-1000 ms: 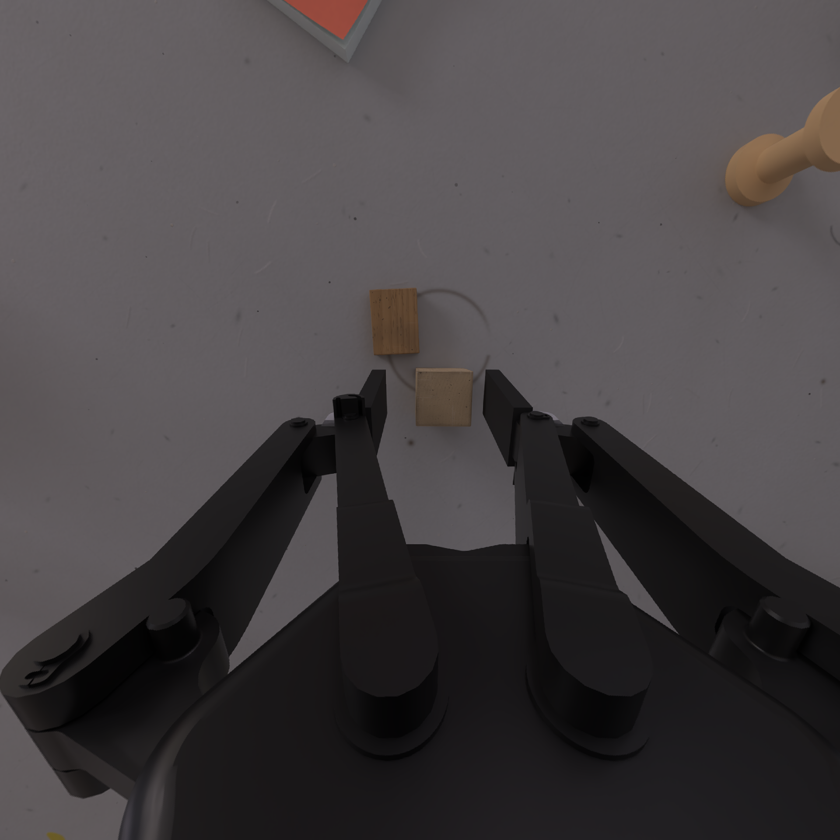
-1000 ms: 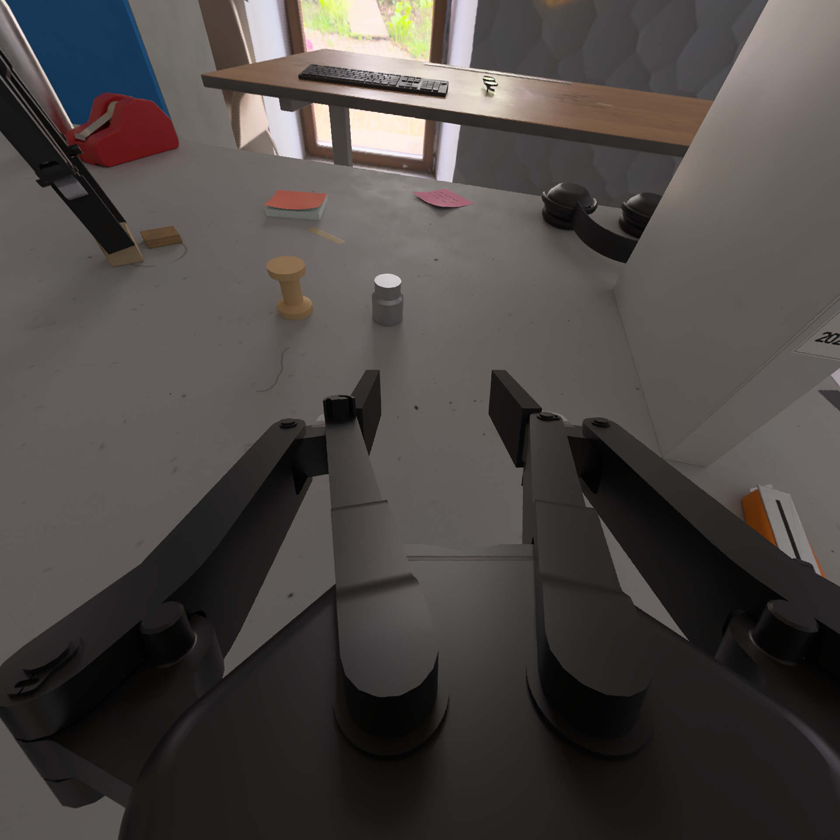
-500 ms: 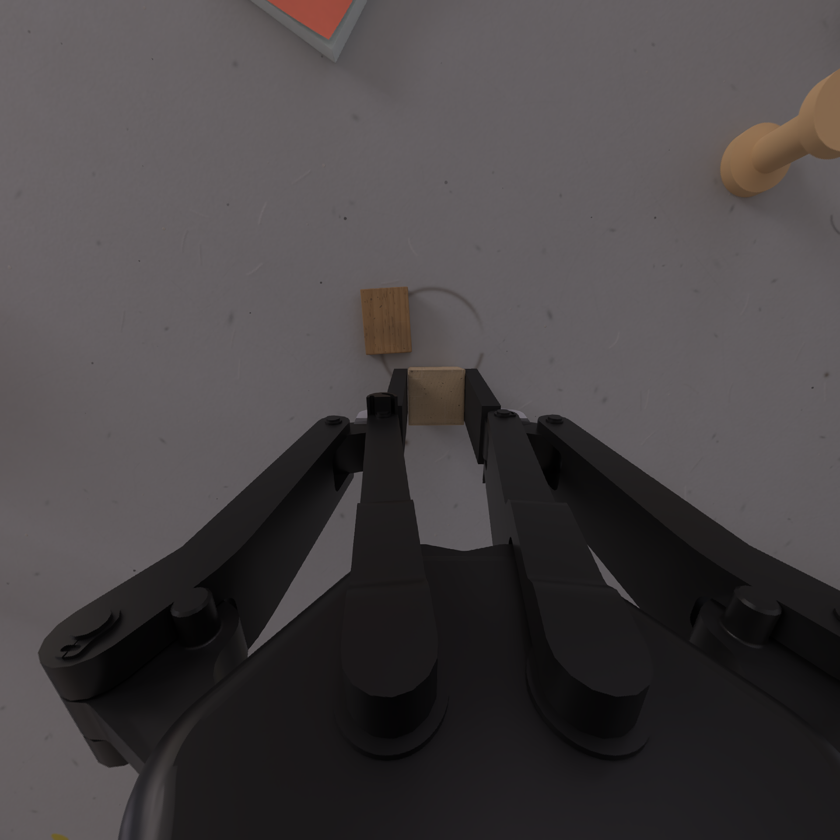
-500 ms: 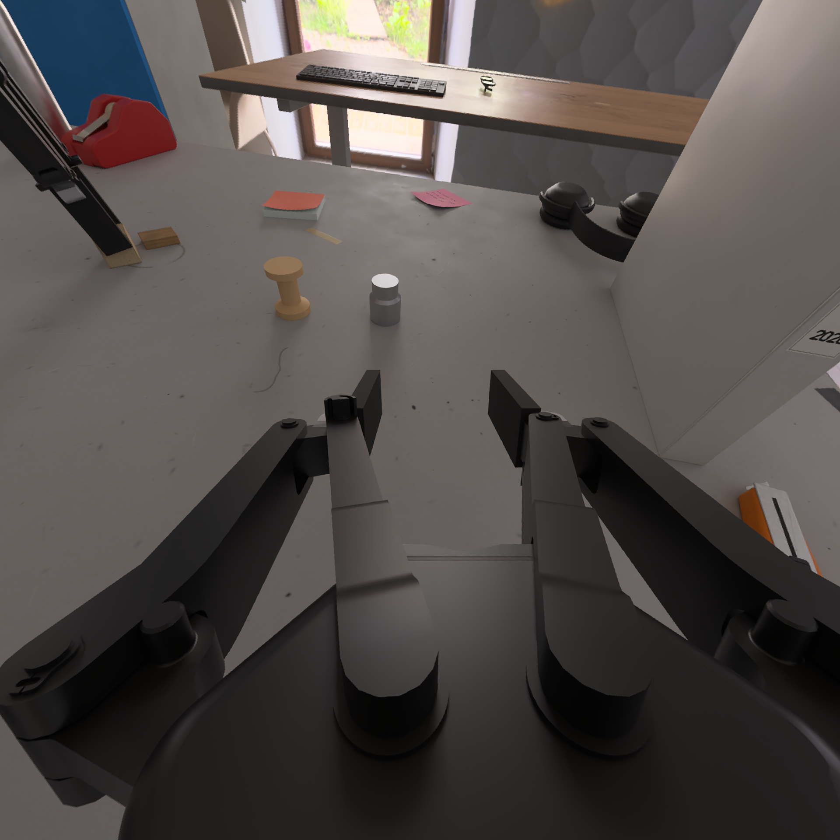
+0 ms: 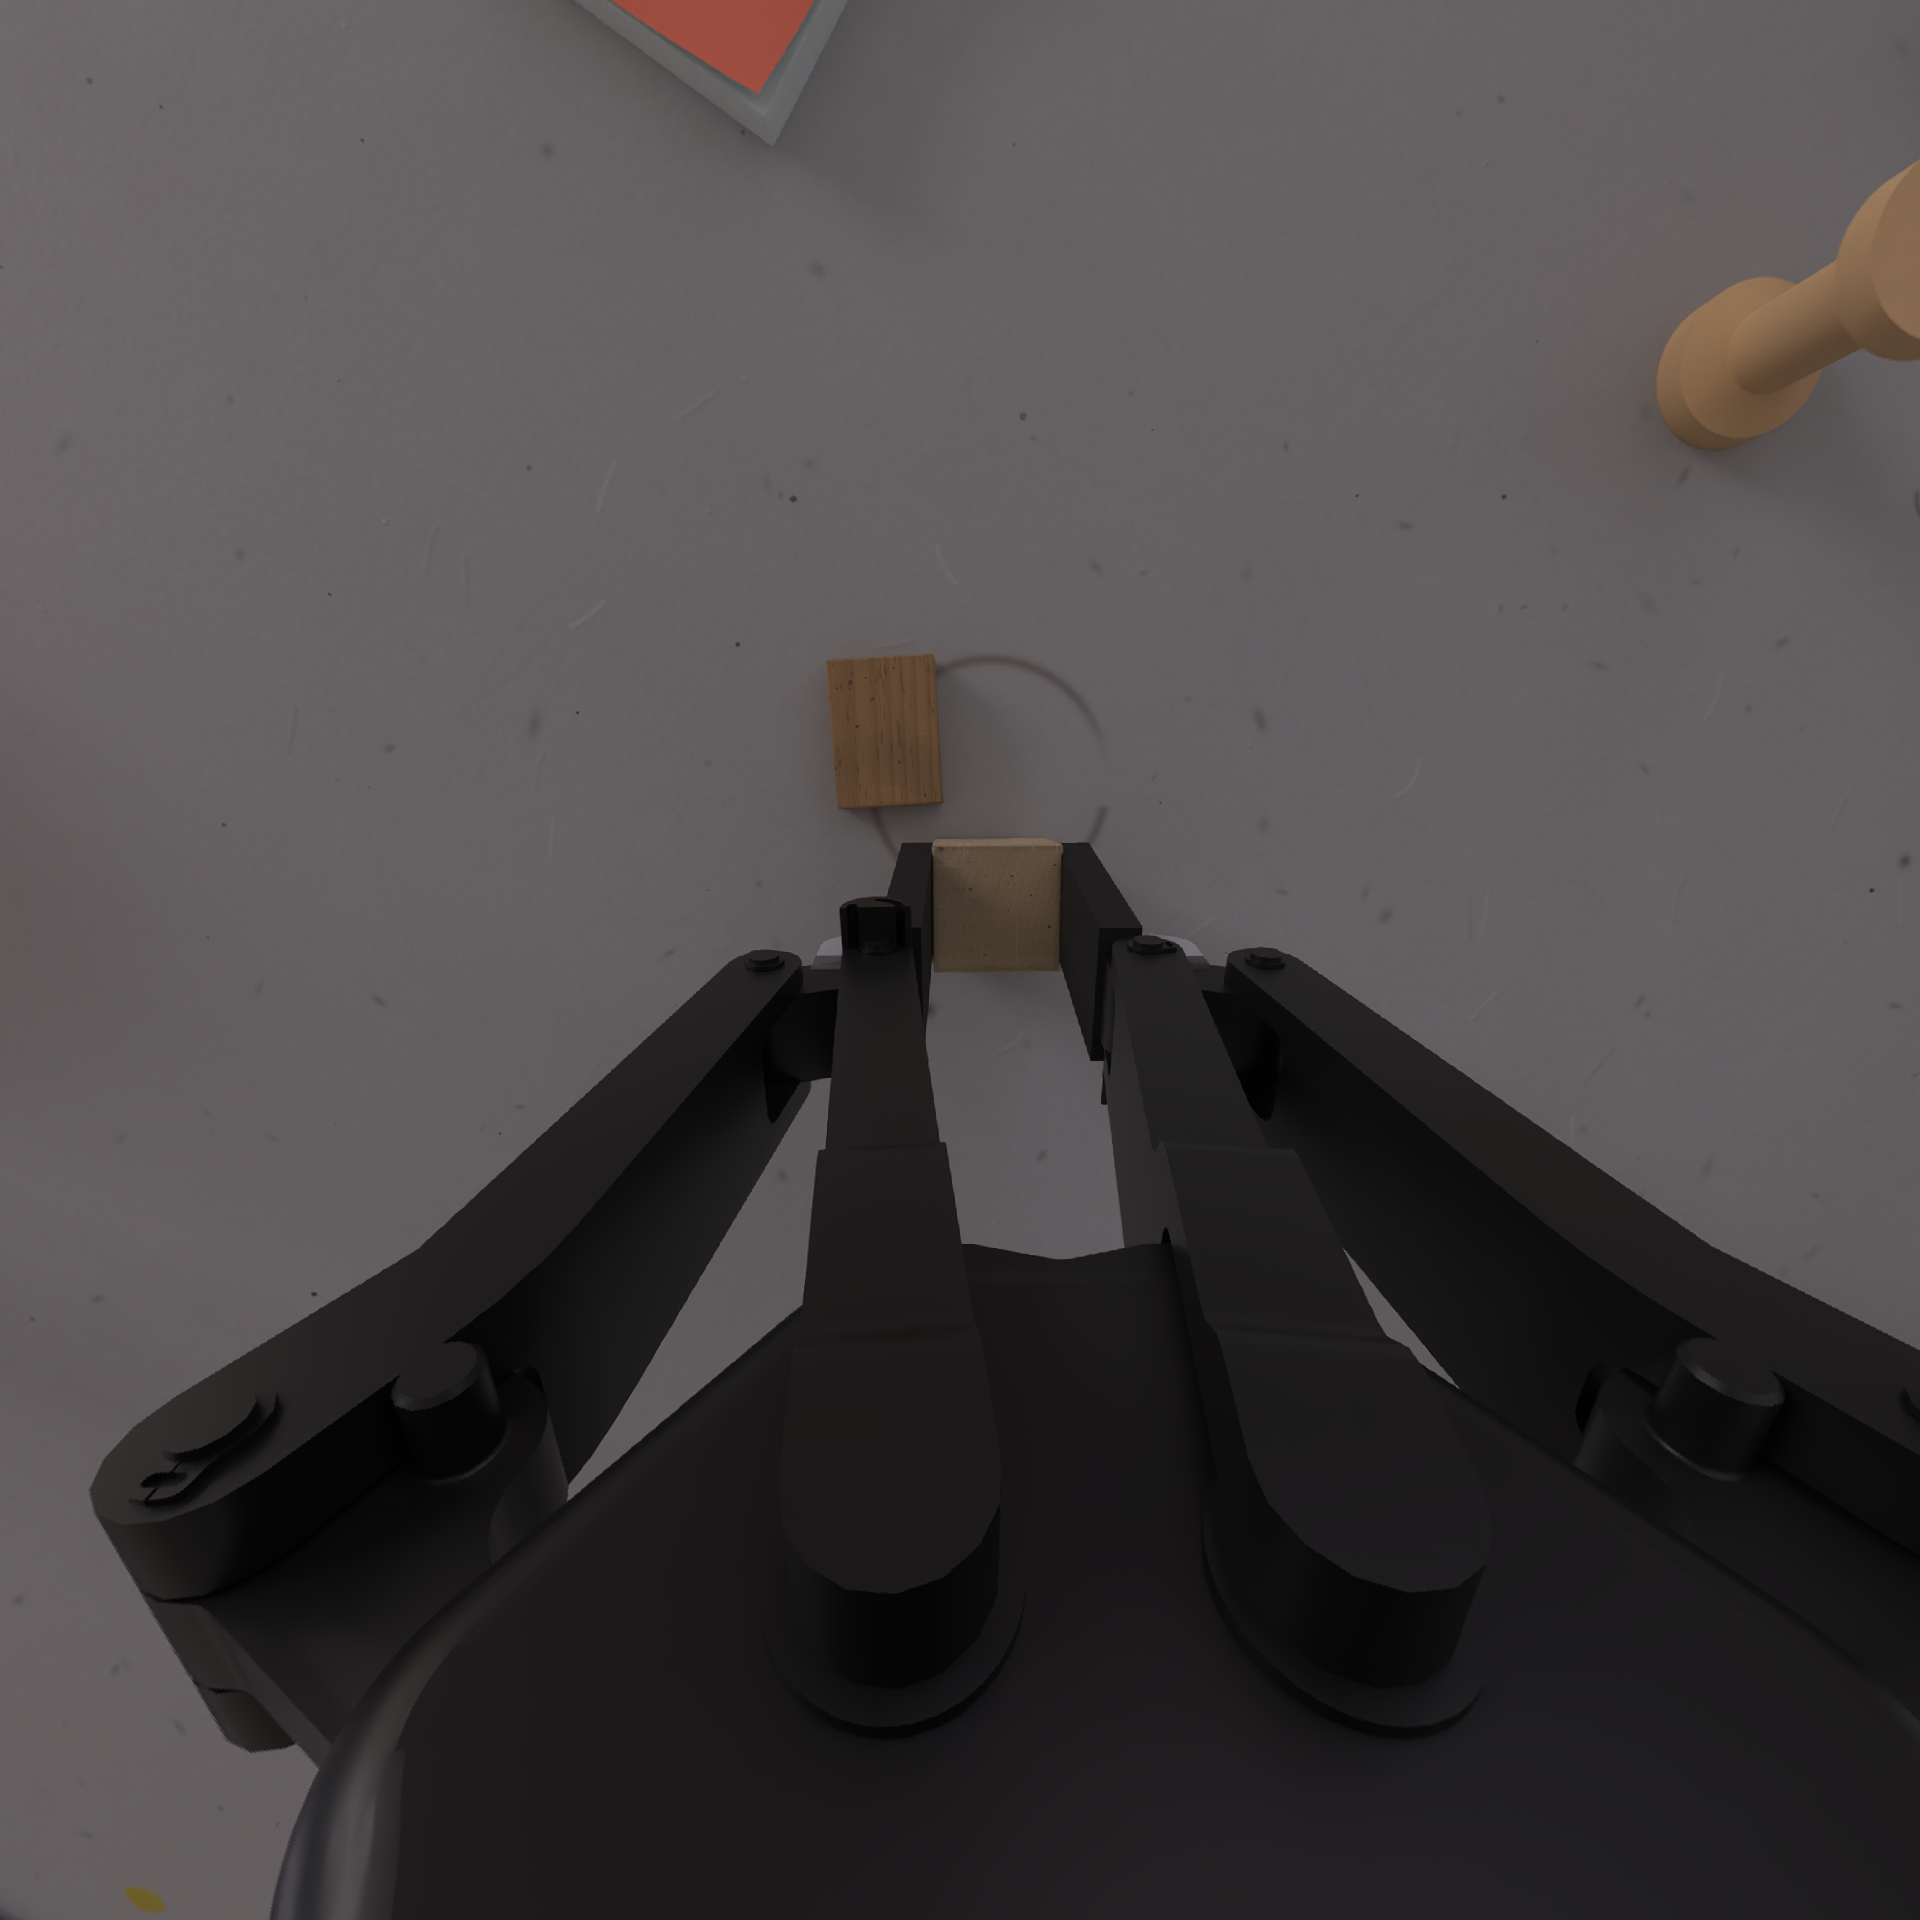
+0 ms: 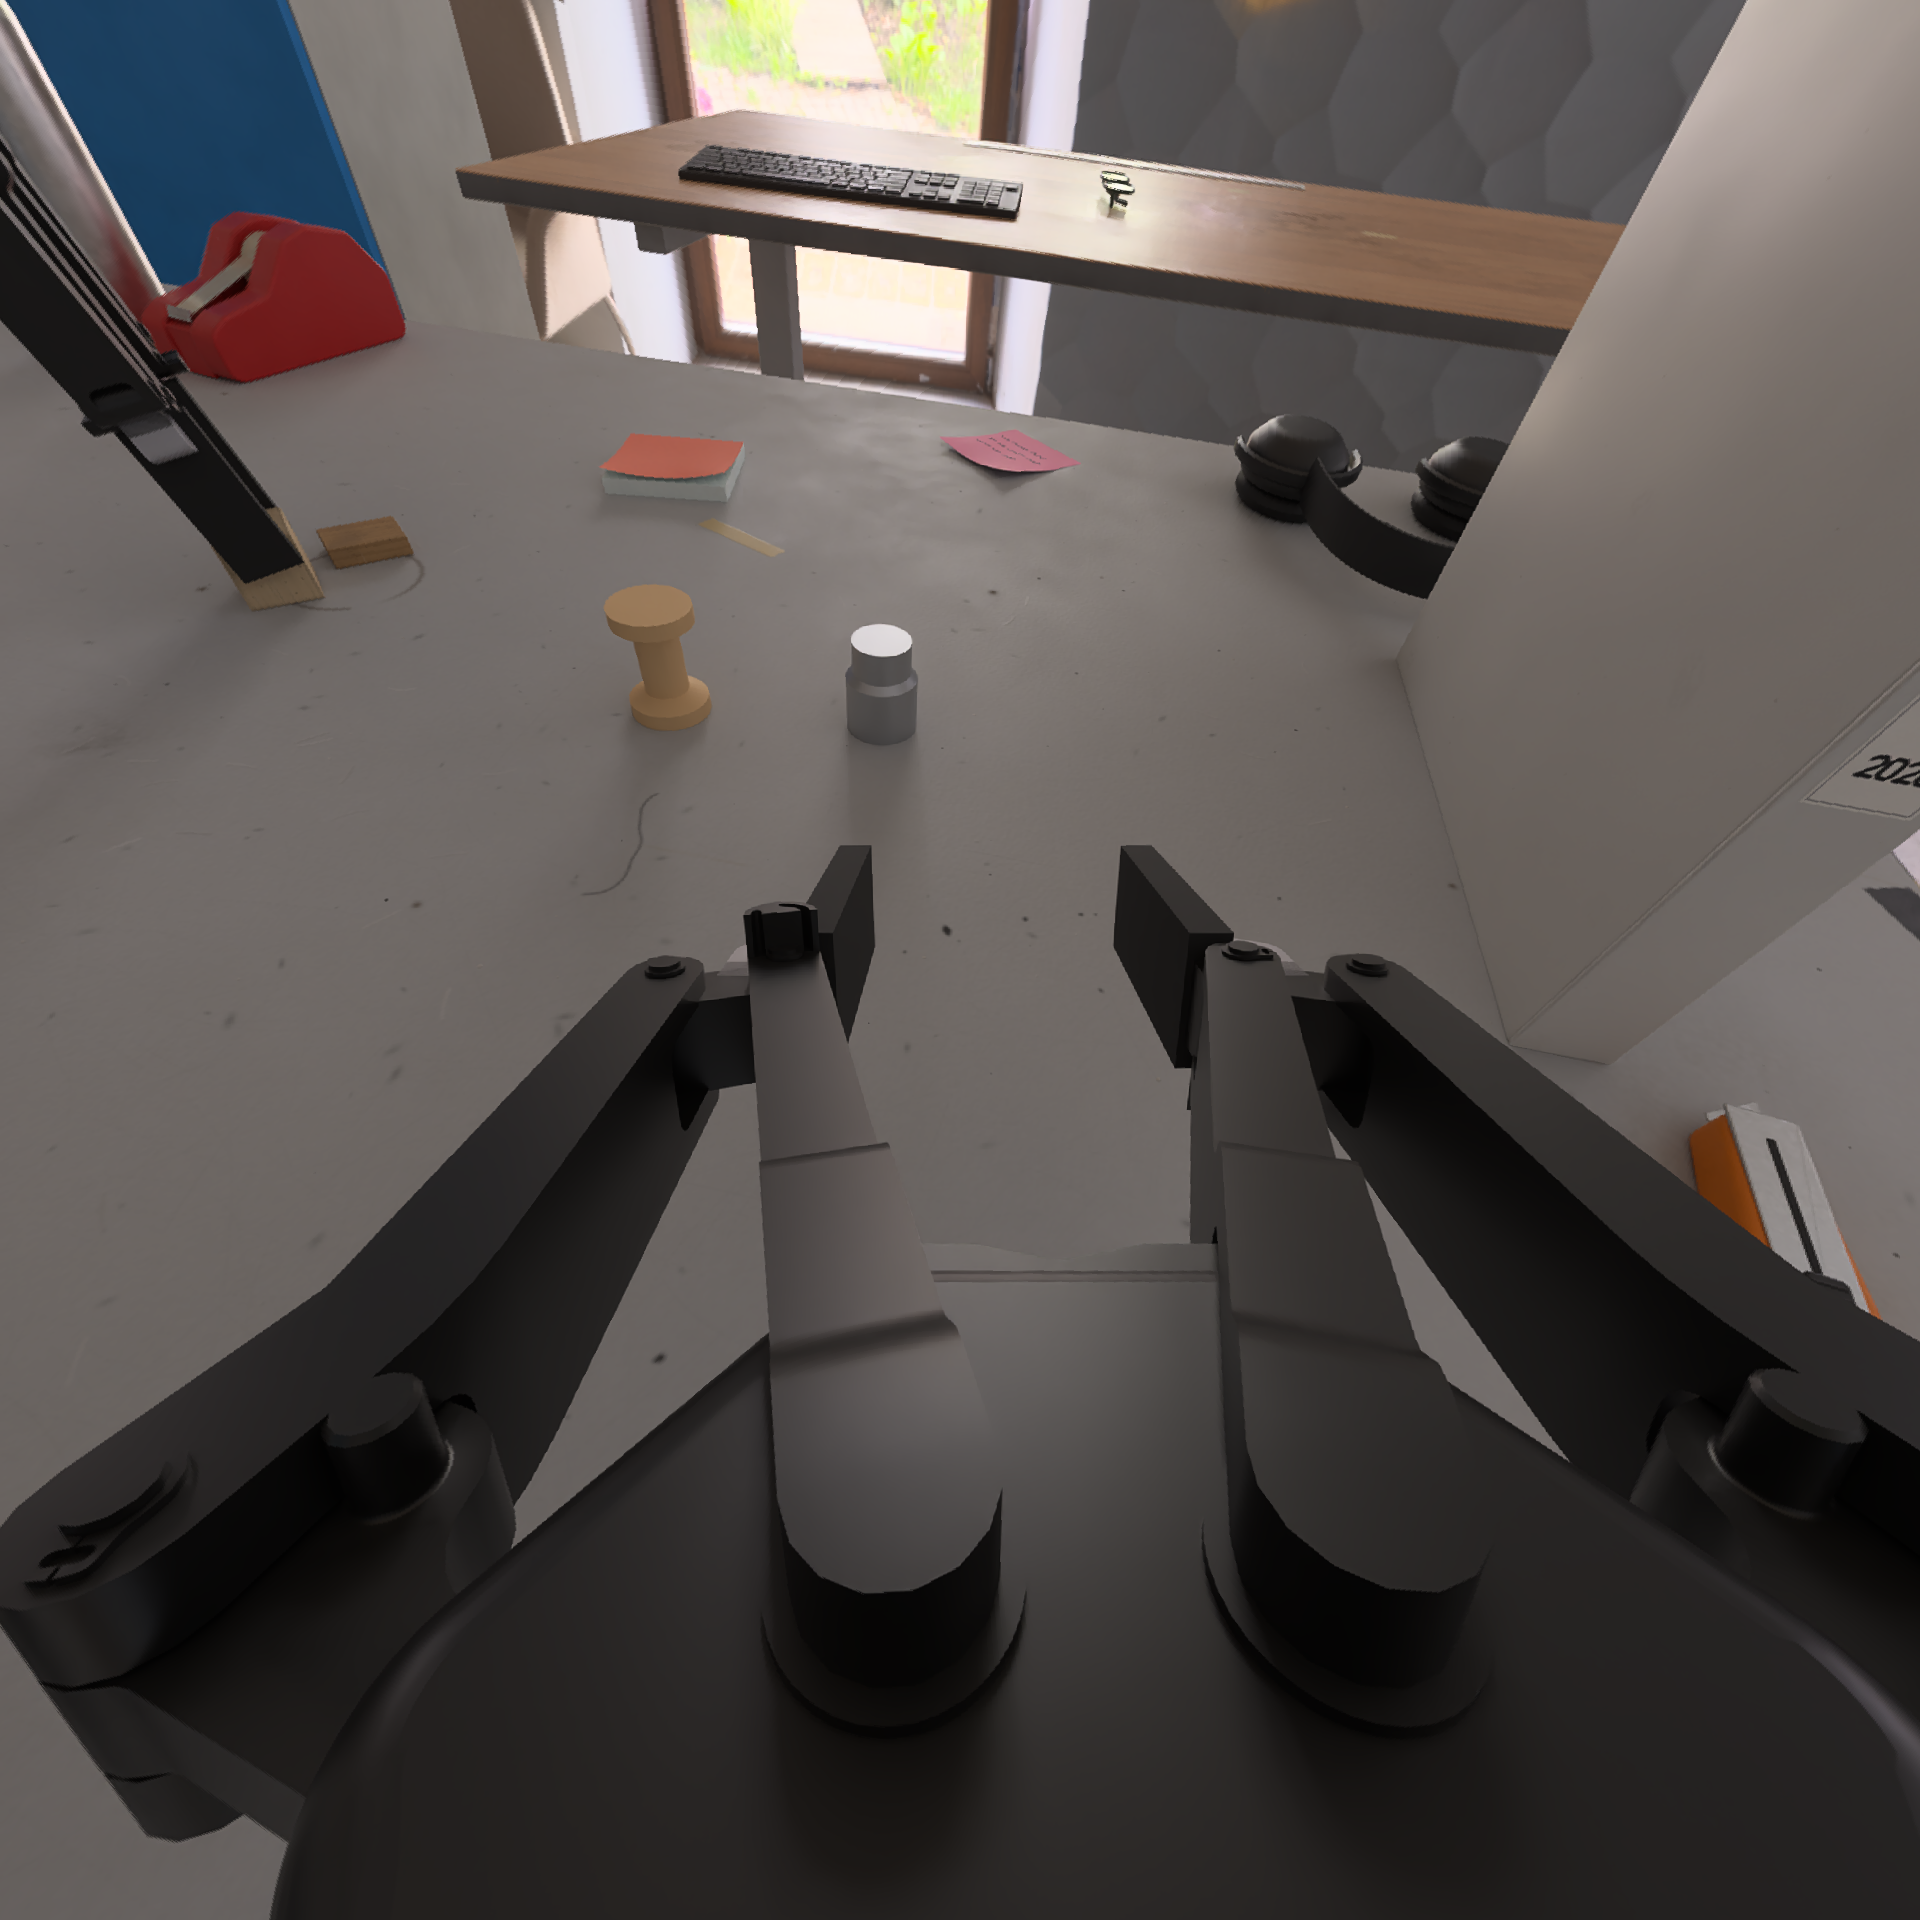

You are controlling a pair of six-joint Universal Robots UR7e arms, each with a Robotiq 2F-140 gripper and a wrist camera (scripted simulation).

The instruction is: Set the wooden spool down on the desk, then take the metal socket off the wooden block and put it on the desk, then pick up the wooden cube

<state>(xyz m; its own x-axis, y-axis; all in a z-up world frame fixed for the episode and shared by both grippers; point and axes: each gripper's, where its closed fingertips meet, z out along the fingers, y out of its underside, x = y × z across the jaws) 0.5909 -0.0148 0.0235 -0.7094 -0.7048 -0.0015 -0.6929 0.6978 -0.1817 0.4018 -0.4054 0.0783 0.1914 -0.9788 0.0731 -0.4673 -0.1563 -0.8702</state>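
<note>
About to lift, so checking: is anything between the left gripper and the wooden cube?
Nothing visible. The left gripper is shut on the wooden cube, a finger on each side. The wooden block lies just beyond, apart from it.

Open desk [image 6: 312,935] lies before the right fingers [image 6: 847,920]; spool [image 6: 658,665] and socket [image 6: 881,686] stand beyond.

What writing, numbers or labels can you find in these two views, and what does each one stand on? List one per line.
White label on the tall white box, right edge: dark printed characters, cut off by the frame; I do not copy out writing.
Pink note on the grey desk: faint handwriting, too small to read.
Black keyboard on the far wooden table: key markings too small to read.
Left wrist view: no writing.
</note>
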